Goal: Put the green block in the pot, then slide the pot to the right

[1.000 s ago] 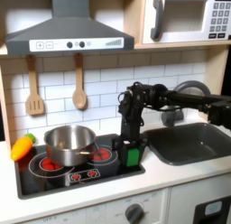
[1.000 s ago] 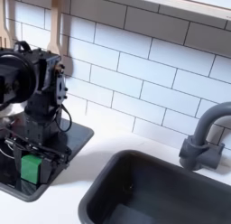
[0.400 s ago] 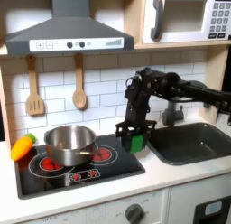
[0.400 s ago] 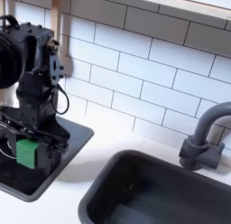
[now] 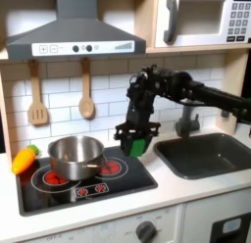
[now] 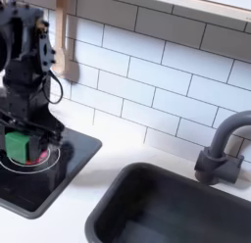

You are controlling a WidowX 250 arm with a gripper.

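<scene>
- A carrot (image 5: 22,161) lies at the far left of the first exterior view, just beside the stove (image 5: 59,193).
- The pot (image 5: 75,156) stands between the stove's two burners, its rim bare.
- The gripper (image 5: 134,145) hangs above the stove's right edge, right of the pot, clamped on the green block (image 5: 136,146).
- In the second exterior view the green block (image 6: 18,146) sits between the gripper (image 6: 20,147) fingers, lifted off the stove.
- The sink (image 5: 206,154) lies at the right in the tabletop.
</scene>
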